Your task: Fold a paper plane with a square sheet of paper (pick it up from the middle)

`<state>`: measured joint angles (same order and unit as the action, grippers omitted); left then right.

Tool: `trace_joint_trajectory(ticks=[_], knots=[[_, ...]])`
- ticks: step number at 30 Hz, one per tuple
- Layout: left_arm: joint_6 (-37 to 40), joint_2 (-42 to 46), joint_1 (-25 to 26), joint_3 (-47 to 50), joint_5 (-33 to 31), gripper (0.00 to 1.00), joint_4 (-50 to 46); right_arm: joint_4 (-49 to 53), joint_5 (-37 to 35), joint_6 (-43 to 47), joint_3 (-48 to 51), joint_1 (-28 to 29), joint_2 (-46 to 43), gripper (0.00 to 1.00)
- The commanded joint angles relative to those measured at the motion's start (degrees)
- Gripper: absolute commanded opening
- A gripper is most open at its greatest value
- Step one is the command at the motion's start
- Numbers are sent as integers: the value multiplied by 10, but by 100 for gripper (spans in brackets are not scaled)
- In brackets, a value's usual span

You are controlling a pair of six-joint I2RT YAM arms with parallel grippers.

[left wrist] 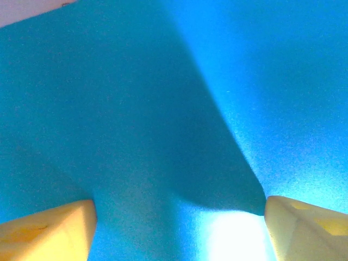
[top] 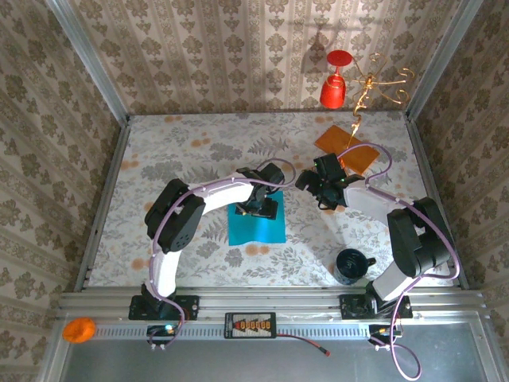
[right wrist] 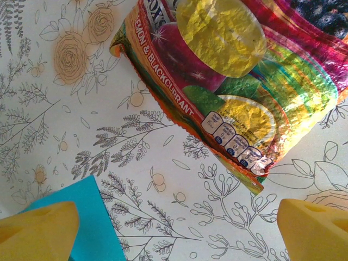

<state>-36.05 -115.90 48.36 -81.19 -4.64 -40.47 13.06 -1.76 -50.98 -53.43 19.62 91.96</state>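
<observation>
Yellow pads of the left hand [left wrist: 179, 234] stand wide apart, low over the middle of the square sheet of paper [left wrist: 163, 109]. Nothing looks pinched yet. The blue sheet lies flat on the flowery surface [top: 183, 151], between the two arms. The right hand [right wrist: 179, 228] hangs open close by, near a shiny snack packet [right wrist: 234, 81]. I think this is the pick-up step. Next, the left hand needs to squeeze softly and pinch up the middle.
</observation>
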Motion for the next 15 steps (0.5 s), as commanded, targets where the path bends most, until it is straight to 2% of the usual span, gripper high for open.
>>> trace_joint_trajectory(ticks=[1, 5, 10, 12, 15], knots=[[-7, -2, 1, 2, -12, 77, -12, 18, -17, -6, -5, -4, -2, 95], [-14, 19, -8, 14, -8, 60, 2, 20, -16, -6, -6, -3, -2, 95], [-10, 74, -21, 45, 15, 48, 42, 23, -18, -4, -8, -4, -5, 95], [-2, 110, -33, 64, 46, 44, 78, 20, -16, -1, -8, -4, -8, 95], [-7, 171, -63, 107, 134, 40, 168, 4, -5, 12, -4, -4, -15, 95]])
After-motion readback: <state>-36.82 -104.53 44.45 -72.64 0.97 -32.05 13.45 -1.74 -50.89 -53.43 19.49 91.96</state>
